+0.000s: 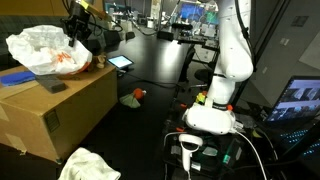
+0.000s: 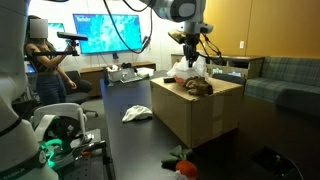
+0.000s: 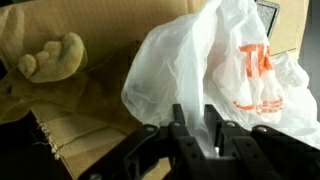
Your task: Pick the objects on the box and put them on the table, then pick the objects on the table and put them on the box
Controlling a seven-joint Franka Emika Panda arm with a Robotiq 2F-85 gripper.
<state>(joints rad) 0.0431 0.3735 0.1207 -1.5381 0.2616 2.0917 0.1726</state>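
My claw (image 3: 195,118) hangs right over the crinkly white-and-orange plastic bag (image 3: 225,70). The bag sits on top of the big brown cardboard box (image 1: 60,115). In the wrist view my two dark fingers (image 3: 178,125) stand close together with only a thin gap. A bit of white bag shows in that gap. I cannot tell if I am pinching the bag or only touching it (the bag fills most of what I see there).

A soft brown lump (image 3: 55,60) lies on the box beside the bag, and it looks like a little stuffed animal. It is near the bag, but I cannot tell if they touch. In an exterior view a flat blue pad (image 1: 15,76) lies on the box at its edge. A small dark grey slab (image 1: 53,87) lies flat on the box, just in front of the bag.

The box stands on the wide black counter (image 1: 150,75). A small red-and-green toy (image 1: 137,96) sits down on the counter, close to the box. A big crumpled white cloth (image 1: 88,165) lies on the counter too, near the bottom of the box.

My white arm (image 1: 225,60) stands tall beside the counter. In an exterior view a person (image 2: 45,65) stands far back by a glowing screen (image 2: 110,30).
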